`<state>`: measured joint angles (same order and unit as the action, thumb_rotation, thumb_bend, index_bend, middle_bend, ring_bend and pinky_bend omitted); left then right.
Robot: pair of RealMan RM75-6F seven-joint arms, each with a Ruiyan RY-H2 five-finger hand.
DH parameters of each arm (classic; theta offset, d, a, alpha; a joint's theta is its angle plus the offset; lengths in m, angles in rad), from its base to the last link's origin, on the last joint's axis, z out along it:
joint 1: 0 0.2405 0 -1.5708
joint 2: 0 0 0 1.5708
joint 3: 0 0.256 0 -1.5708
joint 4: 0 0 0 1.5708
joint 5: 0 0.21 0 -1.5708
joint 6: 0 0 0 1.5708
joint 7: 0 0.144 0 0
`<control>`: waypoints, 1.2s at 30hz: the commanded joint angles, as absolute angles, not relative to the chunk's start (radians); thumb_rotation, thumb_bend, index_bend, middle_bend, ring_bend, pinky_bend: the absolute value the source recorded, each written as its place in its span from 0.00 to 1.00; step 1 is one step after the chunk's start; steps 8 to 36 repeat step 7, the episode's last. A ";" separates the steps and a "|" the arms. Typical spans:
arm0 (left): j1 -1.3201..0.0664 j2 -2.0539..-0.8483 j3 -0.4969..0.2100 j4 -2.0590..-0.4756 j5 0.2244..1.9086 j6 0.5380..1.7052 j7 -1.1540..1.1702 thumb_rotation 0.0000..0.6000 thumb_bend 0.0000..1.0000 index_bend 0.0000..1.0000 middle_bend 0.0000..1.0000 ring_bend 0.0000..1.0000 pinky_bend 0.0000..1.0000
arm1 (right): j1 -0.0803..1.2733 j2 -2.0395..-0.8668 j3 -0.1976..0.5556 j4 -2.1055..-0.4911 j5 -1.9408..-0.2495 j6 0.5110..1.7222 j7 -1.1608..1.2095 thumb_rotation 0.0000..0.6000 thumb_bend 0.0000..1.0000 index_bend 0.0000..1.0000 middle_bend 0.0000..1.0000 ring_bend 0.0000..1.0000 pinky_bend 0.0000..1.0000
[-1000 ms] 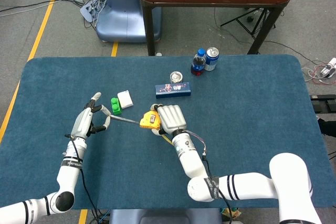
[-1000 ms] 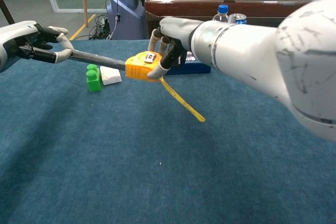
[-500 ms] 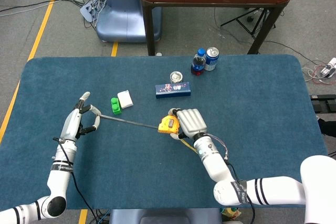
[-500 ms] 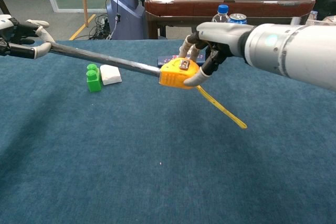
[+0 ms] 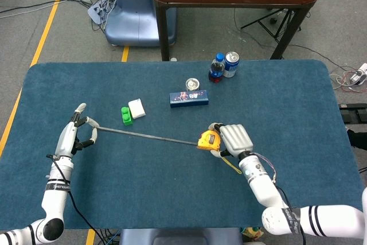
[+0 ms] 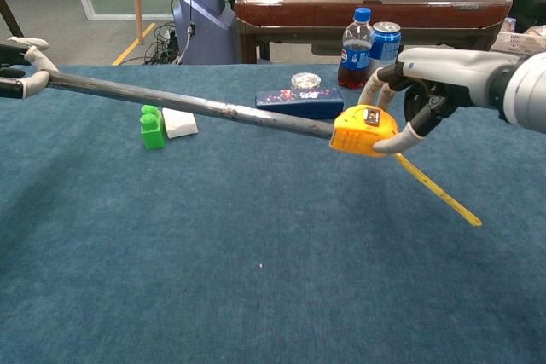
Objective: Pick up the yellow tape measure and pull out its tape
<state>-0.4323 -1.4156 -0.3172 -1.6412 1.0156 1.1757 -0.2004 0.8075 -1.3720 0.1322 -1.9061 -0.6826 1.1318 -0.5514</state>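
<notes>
My right hand (image 5: 232,139) (image 6: 418,95) grips the yellow tape measure (image 5: 207,140) (image 6: 364,130) above the table, right of centre. A long dark tape (image 5: 146,136) (image 6: 188,104) runs from the case to the far left. There my left hand (image 5: 74,137) (image 6: 19,70) pinches the tape's end between thumb and finger, with the other fingers spread. A thin yellow strap (image 6: 437,195) (image 5: 232,166) dangles from the case toward the lower right.
A green block (image 5: 126,116) (image 6: 153,126) and a white block (image 5: 136,108) (image 6: 179,122) lie just behind the tape. A blue box (image 5: 188,98) (image 6: 298,101), a small glass dish (image 5: 192,84), a cola bottle (image 5: 216,68) (image 6: 357,38) and a can (image 5: 230,64) (image 6: 386,43) stand further back.
My hands have moved apart: the right hand carried the case to the right, the left hand drew the tape's end to the left, and much more tape shows between them.
</notes>
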 commanded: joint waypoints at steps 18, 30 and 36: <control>-0.427 -1.414 -0.320 -1.639 1.005 1.169 -0.196 1.00 0.48 0.49 0.04 0.00 0.00 | 0.780 -1.345 0.118 -1.898 -0.717 1.108 -0.514 1.00 0.80 0.63 0.62 0.53 0.38; -0.427 -1.414 -0.320 -1.639 1.005 1.169 -0.196 1.00 0.48 0.49 0.04 0.00 0.00 | 0.780 -1.345 0.118 -1.898 -0.717 1.108 -0.514 1.00 0.80 0.63 0.62 0.53 0.38; -0.427 -1.414 -0.320 -1.639 1.005 1.169 -0.196 1.00 0.48 0.49 0.04 0.00 0.00 | 0.780 -1.345 0.118 -1.898 -0.717 1.108 -0.514 1.00 0.80 0.63 0.62 0.53 0.38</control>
